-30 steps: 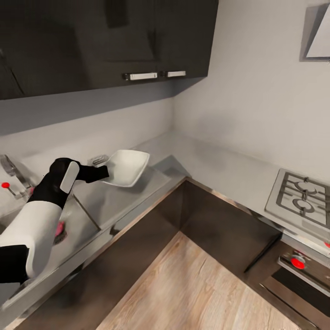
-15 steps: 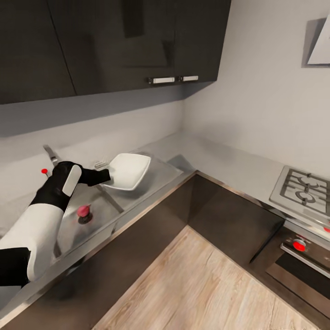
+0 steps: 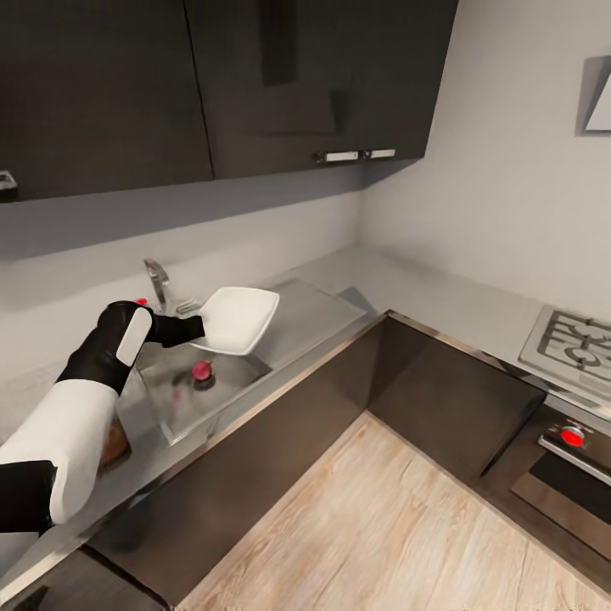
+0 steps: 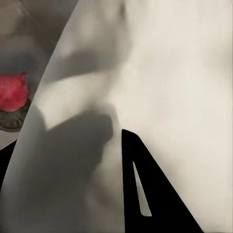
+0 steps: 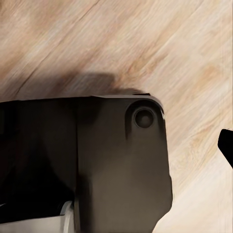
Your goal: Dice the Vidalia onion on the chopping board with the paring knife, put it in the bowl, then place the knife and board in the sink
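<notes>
The left gripper point(image 3: 193, 327) is clamped on the edge of the bowl point(image 3: 238, 318), a shallow white square dish with rounded corners and a smooth matte face, held tilted in the air above the sink point(image 3: 293, 318). In the left wrist view the bowl point(image 4: 165, 87) is a pale, softly shaded surface with one dark finger point(image 4: 145, 194) pressed flat on it. The sink is grey brushed steel: a rectangular basin with a flat drainboard beside it and a curved chrome tap point(image 3: 157, 280) at the back. A small reddish-pink onion point(image 3: 202, 370) sits on the round drain in the basin, and it shows as a red lump point(image 4: 12, 92) past the bowl's edge in the left wrist view. A brown wooden piece, apparently the chopping board point(image 3: 114, 441), peeks out from behind the left forearm. The countertop point(image 3: 424, 293) is smooth grey over glossy dark cabinet fronts. The right wrist view shows a dark rounded part of the robot over pale wood-plank floor point(image 5: 145, 43); whether the right gripper is open or closed cannot be told.
</notes>
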You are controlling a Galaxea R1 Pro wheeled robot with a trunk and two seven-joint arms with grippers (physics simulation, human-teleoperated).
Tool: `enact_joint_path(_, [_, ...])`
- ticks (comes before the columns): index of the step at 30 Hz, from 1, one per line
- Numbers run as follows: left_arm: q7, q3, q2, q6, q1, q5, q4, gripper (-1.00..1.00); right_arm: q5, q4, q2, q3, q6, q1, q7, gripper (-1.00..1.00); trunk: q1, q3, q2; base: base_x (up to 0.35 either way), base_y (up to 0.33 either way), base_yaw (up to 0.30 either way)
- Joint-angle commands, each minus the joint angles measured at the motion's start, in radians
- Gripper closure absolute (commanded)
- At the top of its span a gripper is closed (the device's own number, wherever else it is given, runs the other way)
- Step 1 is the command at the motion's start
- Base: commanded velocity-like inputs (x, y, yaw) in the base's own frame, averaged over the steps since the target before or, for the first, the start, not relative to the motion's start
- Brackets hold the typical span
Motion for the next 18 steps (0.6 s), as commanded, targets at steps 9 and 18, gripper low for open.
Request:
enact_joint_path(9, [-0.01,0.002,-0.007,0.002,-0.001,-0.006,0.001,1.0,-0.003,-0.002,0.0,0.004,-0.001,0.0,-0.008,-1.0,0.0,0.012,-0.002,-0.256,0.231,0.094])
enact_joint_path(18, [-0.01,0.002,-0.009,0.002,0.002,-0.008,-0.001,1.0,-0.003,-0.002,0.0,0.004,-0.001,0.0,-0.008,-1.0,0.0,0.027,-0.002,-0.251,0.232,0.061])
